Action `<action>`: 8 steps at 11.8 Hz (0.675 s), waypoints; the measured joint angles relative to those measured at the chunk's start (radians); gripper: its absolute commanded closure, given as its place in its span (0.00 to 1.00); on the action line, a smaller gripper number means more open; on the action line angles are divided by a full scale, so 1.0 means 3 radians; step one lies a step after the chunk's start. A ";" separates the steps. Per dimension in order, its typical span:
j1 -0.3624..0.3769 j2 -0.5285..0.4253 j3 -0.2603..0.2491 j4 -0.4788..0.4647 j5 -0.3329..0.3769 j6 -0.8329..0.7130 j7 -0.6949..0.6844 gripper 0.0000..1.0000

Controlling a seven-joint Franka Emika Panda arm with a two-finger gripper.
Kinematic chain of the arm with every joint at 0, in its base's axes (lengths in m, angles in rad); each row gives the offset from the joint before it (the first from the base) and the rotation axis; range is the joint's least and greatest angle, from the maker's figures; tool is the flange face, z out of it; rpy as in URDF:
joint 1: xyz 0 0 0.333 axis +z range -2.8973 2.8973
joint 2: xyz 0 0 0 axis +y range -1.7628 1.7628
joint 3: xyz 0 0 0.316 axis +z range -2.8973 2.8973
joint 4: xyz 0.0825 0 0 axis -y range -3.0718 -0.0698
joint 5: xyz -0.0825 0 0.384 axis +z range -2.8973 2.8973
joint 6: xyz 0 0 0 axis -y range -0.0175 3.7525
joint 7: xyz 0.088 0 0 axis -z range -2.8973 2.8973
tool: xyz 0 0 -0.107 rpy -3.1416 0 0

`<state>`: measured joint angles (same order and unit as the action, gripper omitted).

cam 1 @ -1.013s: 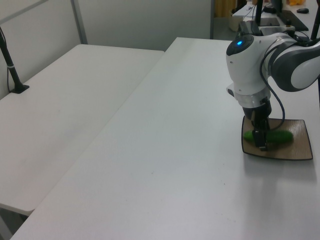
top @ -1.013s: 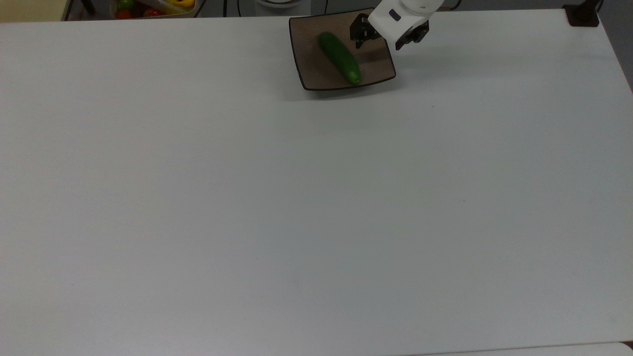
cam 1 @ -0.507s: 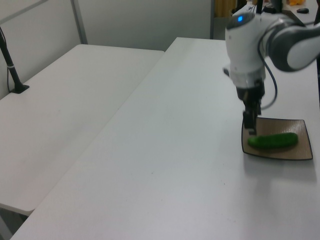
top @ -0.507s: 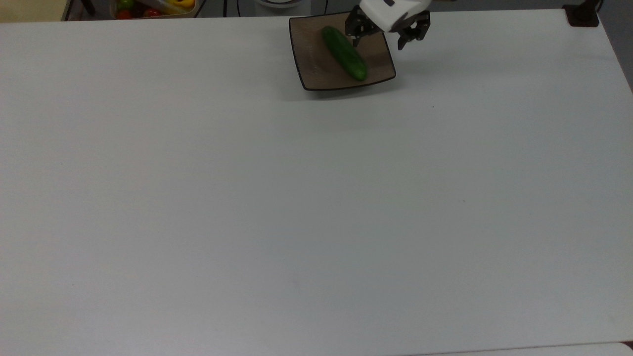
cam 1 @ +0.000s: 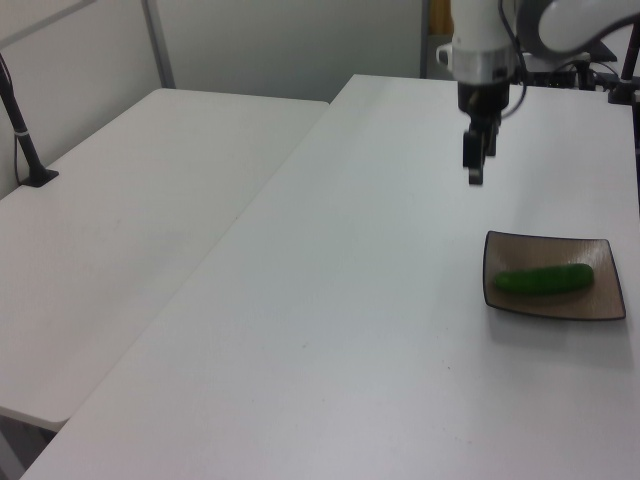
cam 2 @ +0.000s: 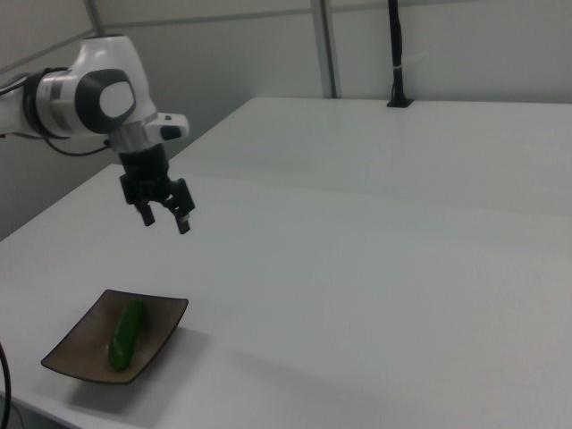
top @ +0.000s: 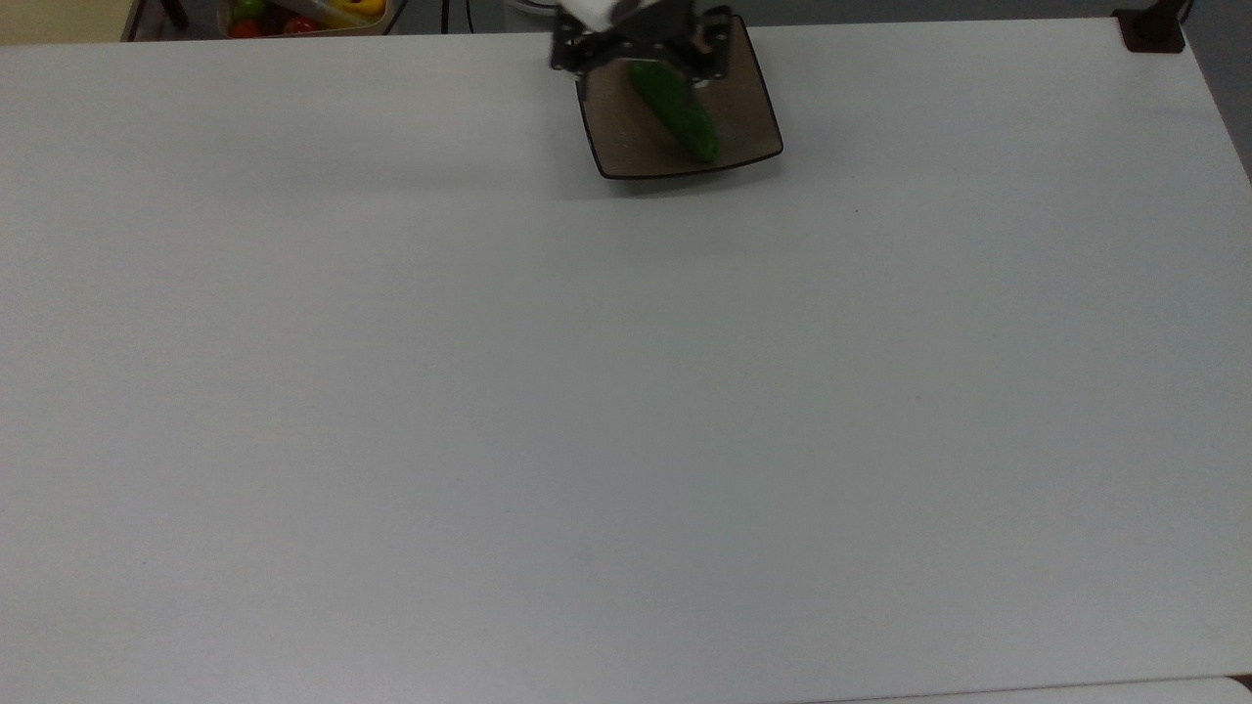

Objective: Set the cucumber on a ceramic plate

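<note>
Climbing clear, the gripper [cam 2: 164, 215] has left the cucumber [cam 2: 126, 332] lying on the ceramic plate [cam 2: 163, 315], jaws spread and empty; placement looks finished.

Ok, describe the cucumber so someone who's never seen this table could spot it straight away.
Start at the big white table and find the square brown ceramic plate near its edge. The cucumber lies on that plate: small, dark green, smooth, with rounded ends. It is the plate's one item, and the open gripper hangs above, apart from it.

A white table [top: 626, 411]; at 11 o'clock beyond it, a tray of red and yellow produce [top: 303, 14]; a black post [cam 2: 394, 54] at 1 o'clock.
</note>
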<state>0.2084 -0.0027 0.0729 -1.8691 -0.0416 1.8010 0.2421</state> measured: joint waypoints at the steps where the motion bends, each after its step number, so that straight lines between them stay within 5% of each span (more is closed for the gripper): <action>1: -0.0138 -0.0022 -0.0004 0.0045 0.0054 0.0000 -0.0132 0.00; 4: -0.0378 -0.0036 -0.0060 0.0171 0.0272 0.0049 -0.0615 0.00; 8: -0.0359 -0.0033 -0.0208 0.0233 0.0310 0.0063 -0.0724 0.00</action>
<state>0.1008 -0.0127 0.0106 -1.7993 0.0513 1.8199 0.0248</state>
